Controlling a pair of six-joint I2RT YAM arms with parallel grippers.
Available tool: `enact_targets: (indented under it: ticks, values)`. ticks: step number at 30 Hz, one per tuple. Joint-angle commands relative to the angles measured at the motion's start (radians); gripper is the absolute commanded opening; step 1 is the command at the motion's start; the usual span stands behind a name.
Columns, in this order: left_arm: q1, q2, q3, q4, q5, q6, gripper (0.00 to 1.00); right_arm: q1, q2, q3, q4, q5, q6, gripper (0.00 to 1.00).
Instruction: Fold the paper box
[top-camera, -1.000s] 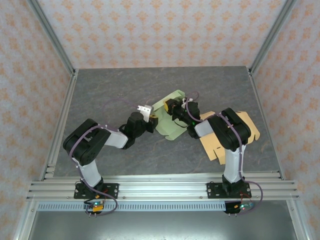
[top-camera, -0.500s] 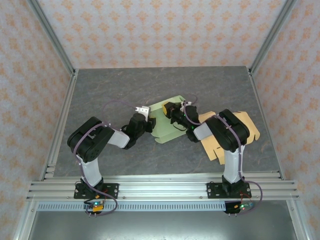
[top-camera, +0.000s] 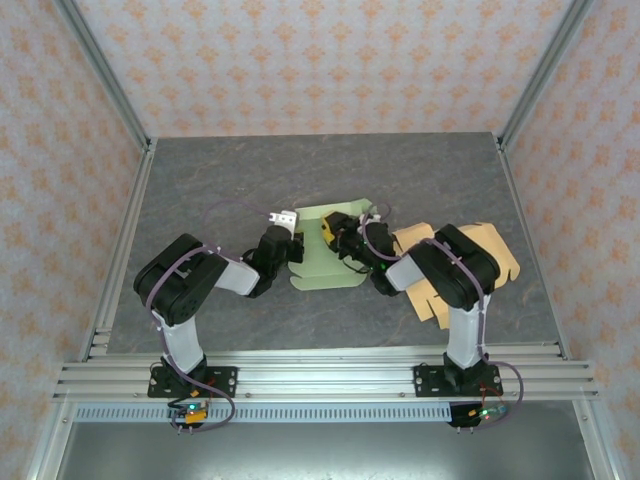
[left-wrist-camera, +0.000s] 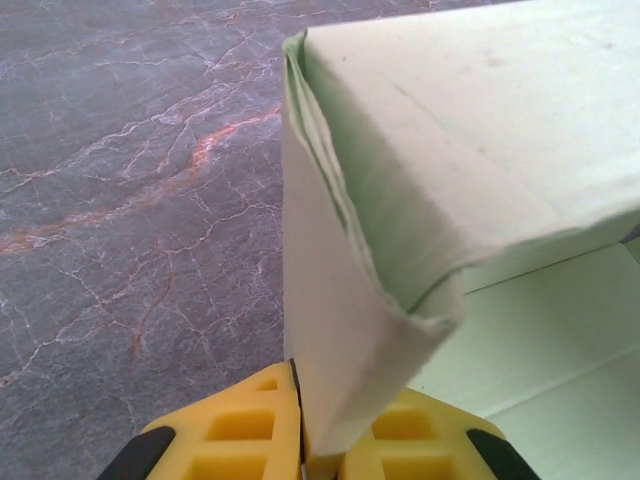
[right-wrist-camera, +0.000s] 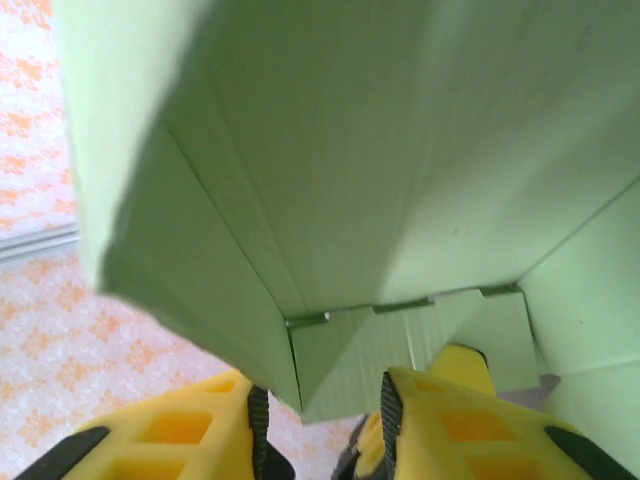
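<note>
So the green paper box (top-camera: 322, 270) is sitting pretty much in the middle of the worktop (top-camera: 250, 170), partly folded, with both arms reaching into it from either side. The left tool (top-camera: 294, 245) is coming at it from the box's left edge, and the left wrist view makes it clear: the two yellow fingers (left-wrist-camera: 240, 425) are pressing together on a folded-over corner flap of the box (left-wrist-camera: 450, 150), pinching the paper between them. That flap is standing up off the grey marbled worktop (left-wrist-camera: 120, 200), and the layers of paper are showing along the crease.

The right tool (top-camera: 331, 232) is working at the box's far side, towards the top edge of the sheet. In the right wrist view its fingers (right-wrist-camera: 200, 420) are sitting spread, with a clear gap, and a small corner of the box (right-wrist-camera: 350, 150) is hanging down in that gap. It's not looking like it's clamping anything. The green panels are looming right over the camera there.

A tan cardboard blank (top-camera: 498, 255) is lying flat near the worktop's right edge, partly under the right arm.
</note>
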Motion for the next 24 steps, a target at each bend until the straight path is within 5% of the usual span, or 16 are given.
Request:
enact_targets:
  ticks: [1,9,16,19,24]
  values:
    - [-0.008,-0.02,0.018,0.006,0.01,0.06,0.11,0.003,-0.08,-0.033,-0.049,-0.003,-0.052,0.43]
    - [-0.008,-0.008,0.016,0.011,0.011,0.096,0.11,0.015,-0.322,-0.1,-0.231,-0.015,-0.173,0.49]
    - [-0.007,-0.002,0.007,0.033,0.02,0.118,0.11,-0.035,-0.676,0.04,-0.904,0.027,-0.526,0.52]
    - [-0.007,-0.003,0.002,0.036,0.038,0.127,0.11,-0.078,-0.778,0.087,-1.045,0.078,-0.629,0.56]
    - [-0.008,0.001,-0.014,0.072,0.078,0.142,0.12,-0.154,-0.624,0.361,-1.344,0.0,-0.916,0.61]
